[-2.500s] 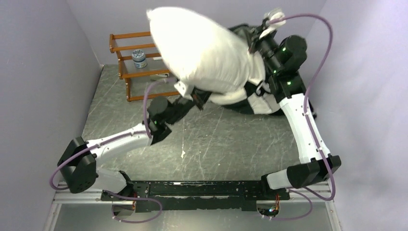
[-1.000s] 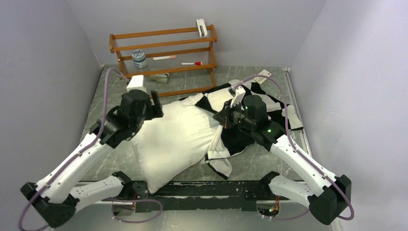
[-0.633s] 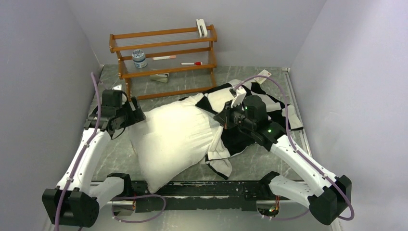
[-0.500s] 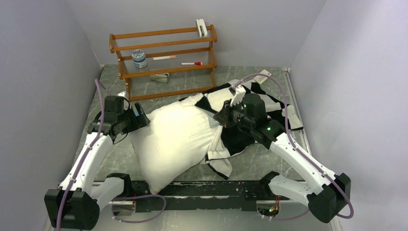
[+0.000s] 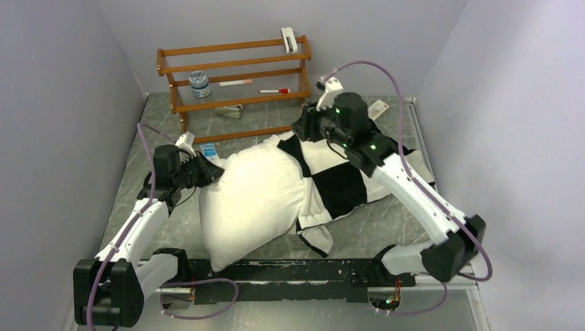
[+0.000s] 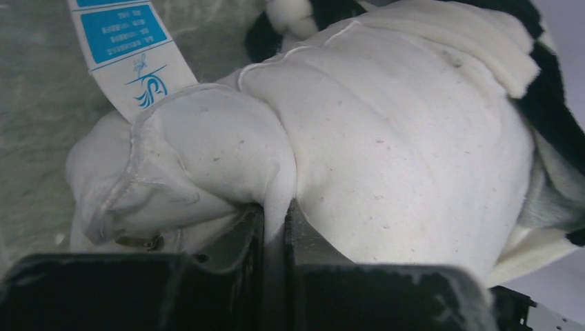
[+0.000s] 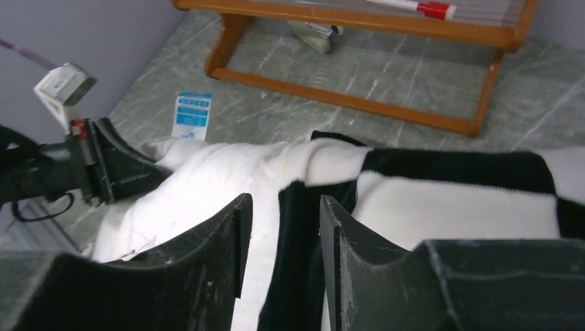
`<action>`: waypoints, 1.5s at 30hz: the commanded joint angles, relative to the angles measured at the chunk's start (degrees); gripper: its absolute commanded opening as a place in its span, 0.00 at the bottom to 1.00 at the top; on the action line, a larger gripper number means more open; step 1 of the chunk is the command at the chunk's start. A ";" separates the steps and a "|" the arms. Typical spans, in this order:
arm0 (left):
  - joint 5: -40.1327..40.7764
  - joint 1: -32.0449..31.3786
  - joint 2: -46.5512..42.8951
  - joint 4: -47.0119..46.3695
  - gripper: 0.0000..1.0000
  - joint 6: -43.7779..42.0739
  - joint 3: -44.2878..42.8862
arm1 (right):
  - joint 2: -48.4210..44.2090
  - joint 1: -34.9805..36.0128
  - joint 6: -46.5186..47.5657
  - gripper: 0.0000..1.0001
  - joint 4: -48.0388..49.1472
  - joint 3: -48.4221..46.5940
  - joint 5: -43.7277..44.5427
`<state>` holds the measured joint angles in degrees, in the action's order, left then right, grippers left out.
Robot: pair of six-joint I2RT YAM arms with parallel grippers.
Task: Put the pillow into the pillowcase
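The white pillow (image 5: 254,198) lies across the middle of the table, its blue-and-white tag (image 5: 209,150) at the left corner. Its right end meets the mouth of the checkered pillowcase (image 5: 341,183); how far it reaches inside I cannot tell. My left gripper (image 5: 209,172) is shut on a fold of the pillow's (image 6: 386,145) left corner, the fabric pinched at my left gripper (image 6: 274,215), with the tag (image 6: 131,52) beside it. My right gripper (image 7: 284,201) hangs open above the pillowcase's (image 7: 455,203) black edge, holding nothing. From above, my right gripper (image 5: 303,129) is over the far edge.
A wooden rack (image 5: 234,67) stands at the back with a tin (image 5: 199,84), a red-capped marker (image 5: 274,90) and a white clip (image 5: 288,39) on top. A small pale object (image 5: 229,110) lies under it. Grey walls close in left and right.
The pillow came down from aloft onto the table. My left gripper swung to its left corner and closed on it. My right gripper let go of the pillowcase, opened and rose toward the back.
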<state>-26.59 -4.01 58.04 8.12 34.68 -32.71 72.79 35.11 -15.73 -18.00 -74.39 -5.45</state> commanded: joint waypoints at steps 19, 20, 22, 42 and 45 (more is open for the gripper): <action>-10.16 -8.18 -1.48 -15.35 0.05 5.51 2.77 | 27.92 7.83 18.75 0.45 -14.14 -22.10 11.97; -10.03 -8.20 -1.51 -15.21 0.05 5.36 2.79 | 28.61 7.95 18.99 0.44 -14.35 -22.64 11.76; -9.81 -8.29 -1.81 -15.07 0.05 5.41 3.01 | 30.08 8.25 19.35 0.45 -15.04 -23.75 12.18; -6.89 -9.29 -5.19 -16.48 0.05 8.39 4.78 | 44.97 12.88 17.42 0.00 -25.75 -43.89 7.55; -5.84 -9.80 -3.86 -17.63 0.05 9.27 4.52 | 45.36 15.36 10.53 0.00 -22.00 -44.52 -0.98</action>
<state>-29.15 -11.44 53.45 -5.32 40.93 -28.42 117.73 45.95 2.85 -44.40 -116.38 8.73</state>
